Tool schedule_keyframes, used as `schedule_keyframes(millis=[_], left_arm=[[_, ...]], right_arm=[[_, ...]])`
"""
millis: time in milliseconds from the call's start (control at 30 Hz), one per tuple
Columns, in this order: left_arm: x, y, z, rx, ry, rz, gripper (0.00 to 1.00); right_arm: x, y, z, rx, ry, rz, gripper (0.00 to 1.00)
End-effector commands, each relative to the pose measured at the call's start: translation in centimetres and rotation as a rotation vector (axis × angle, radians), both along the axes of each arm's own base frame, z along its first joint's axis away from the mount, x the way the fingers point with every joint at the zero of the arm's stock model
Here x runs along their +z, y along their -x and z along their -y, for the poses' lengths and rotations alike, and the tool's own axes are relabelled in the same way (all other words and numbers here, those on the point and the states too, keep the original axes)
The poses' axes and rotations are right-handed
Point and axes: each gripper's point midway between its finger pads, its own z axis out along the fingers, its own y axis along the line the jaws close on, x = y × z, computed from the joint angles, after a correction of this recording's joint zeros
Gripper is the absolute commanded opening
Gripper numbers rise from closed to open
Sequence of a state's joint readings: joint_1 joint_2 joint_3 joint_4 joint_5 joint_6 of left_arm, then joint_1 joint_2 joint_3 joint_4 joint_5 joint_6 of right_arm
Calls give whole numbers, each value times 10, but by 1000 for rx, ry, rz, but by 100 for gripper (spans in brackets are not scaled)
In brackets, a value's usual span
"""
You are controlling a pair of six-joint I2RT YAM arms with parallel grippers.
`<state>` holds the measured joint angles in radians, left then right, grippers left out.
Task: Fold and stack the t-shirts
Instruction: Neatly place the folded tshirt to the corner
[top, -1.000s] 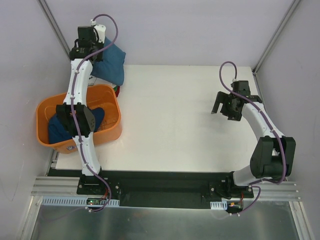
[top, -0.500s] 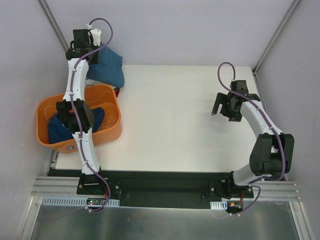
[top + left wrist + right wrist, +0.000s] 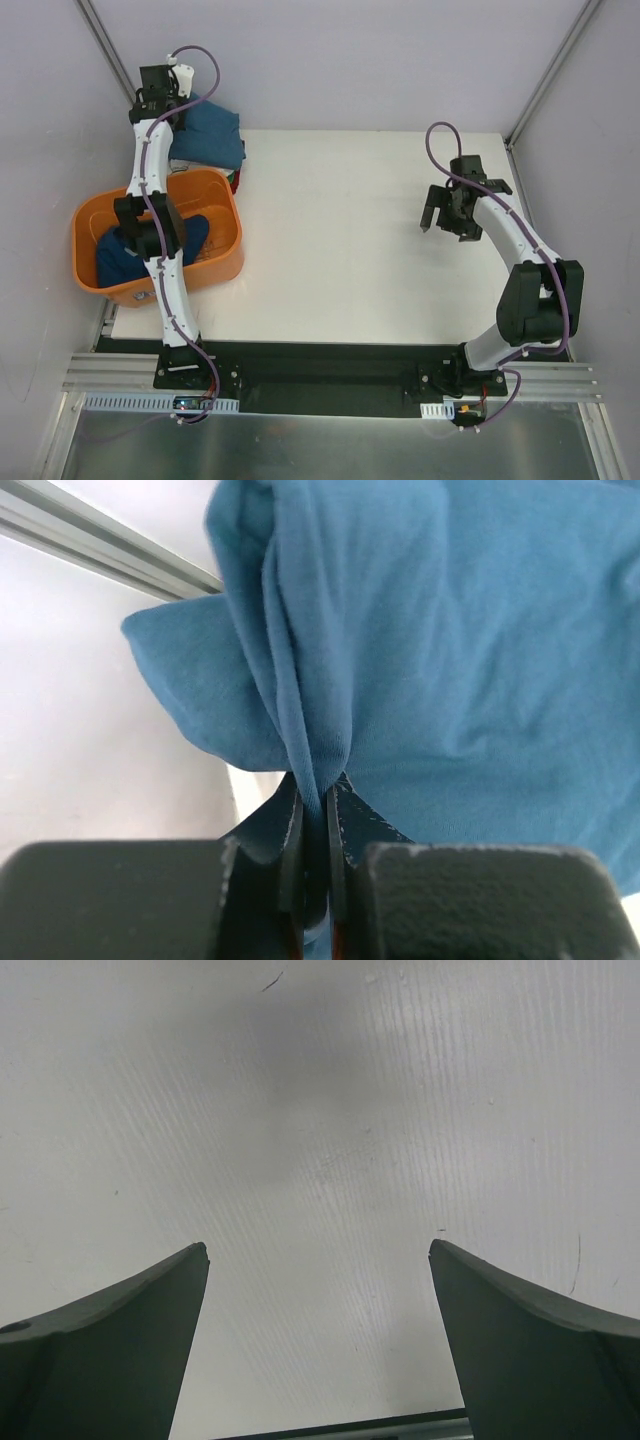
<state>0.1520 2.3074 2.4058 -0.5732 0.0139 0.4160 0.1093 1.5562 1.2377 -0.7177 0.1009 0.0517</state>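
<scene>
Top external view, starting near the arm bases: an orange tub [image 3: 228, 200] sits at the left edge of the white tabletop [image 3: 340, 250]. A dark blue t-shirt [image 3: 112, 262] lies crumpled inside the tub. The left arm reaches over it and hides part of it.

On the right side, the right gripper [image 3: 436, 212] hangs over the bare tabletop, well apart from any cloth. Its jaws are spread wide and hold nothing. The right wrist view shows just the two dark fingertips [image 3: 120, 1340] with white tabletop between them.

Just behind the tub, a small bit of red and green cloth [image 3: 236, 181] peeks out. It is too small to tell what it is.

Farthest away, at the back left corner, the left gripper [image 3: 317, 815] has its jaws squeezed tight on a blue t-shirt [image 3: 212, 135]. In the left wrist view, a thick fold of the shirt is pinched between the jaws. The rest of the shirt spreads out beyond them. From above, the shirt lies folded just behind the tub's far rim, close to the back wall.
</scene>
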Motion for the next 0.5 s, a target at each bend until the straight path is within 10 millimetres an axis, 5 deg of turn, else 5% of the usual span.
schedule_keyframes(millis=[0, 300, 467], left_arm=[[45, -11, -28, 87, -162, 139, 0], [36, -11, -35, 95, -210, 124, 8], [49, -10, -37, 126, -206, 156, 78]], right_arm=[[13, -2, 4, -20, 40, 7, 97], [18, -1, 7, -25, 58, 6, 97], [21, -1, 6, -24, 61, 13, 97]])
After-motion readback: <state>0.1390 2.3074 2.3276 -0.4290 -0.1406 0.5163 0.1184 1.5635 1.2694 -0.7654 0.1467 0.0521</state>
